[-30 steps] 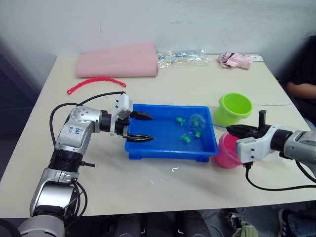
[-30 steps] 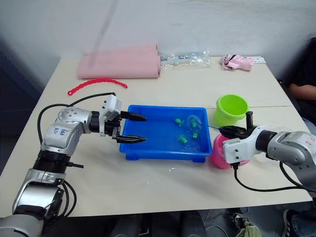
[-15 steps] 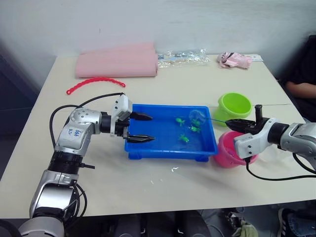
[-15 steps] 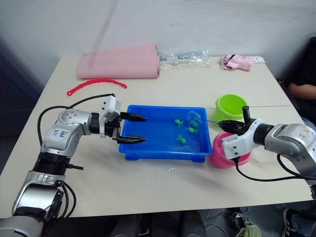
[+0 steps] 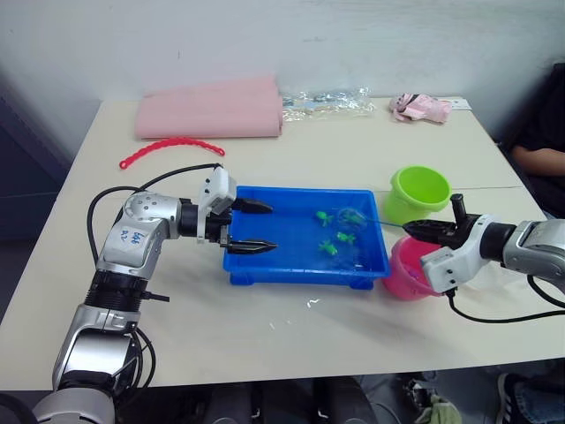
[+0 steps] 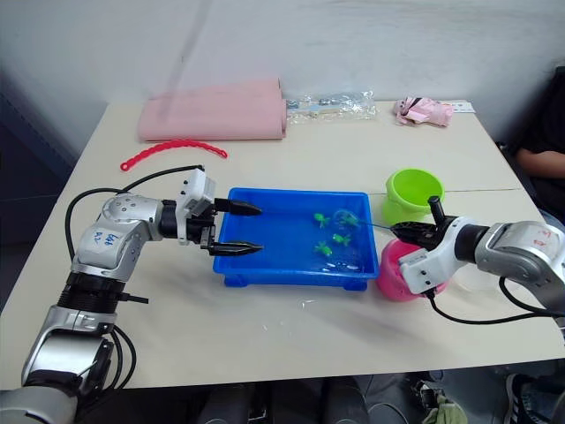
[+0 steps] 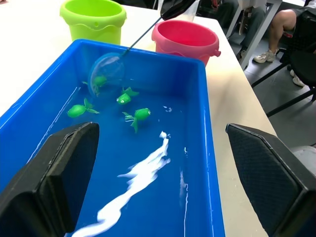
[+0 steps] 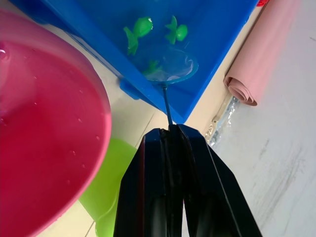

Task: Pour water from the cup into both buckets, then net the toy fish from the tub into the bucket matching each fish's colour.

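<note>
The blue tub (image 5: 284,237) holds water and several green toy fish (image 5: 344,237). My left gripper (image 5: 270,228) hangs open over the tub's left end with nothing between its fingers. On the other side, my right gripper (image 5: 411,228) is shut on the net's thin dark handle, above the pink bucket (image 5: 404,269). The net hoop (image 5: 353,217) dips into the tub's far right part, over one green fish (image 7: 98,81); I cannot tell whether that fish is inside it. The lime green bucket (image 5: 418,192) stands behind the pink one. The clear cup stands beside the pink bucket, partly hidden by my right arm.
A rolled pink mat (image 5: 210,108), a red beaded strip (image 5: 170,148), a clear plastic bag (image 5: 327,102) and a pink cloth (image 5: 419,107) lie at the table's far side. A person (image 5: 543,132) sits at the right edge.
My right gripper rose a little with the net half a second ago and has come back down, lowering the hoop into the water. The left arm has not moved.
</note>
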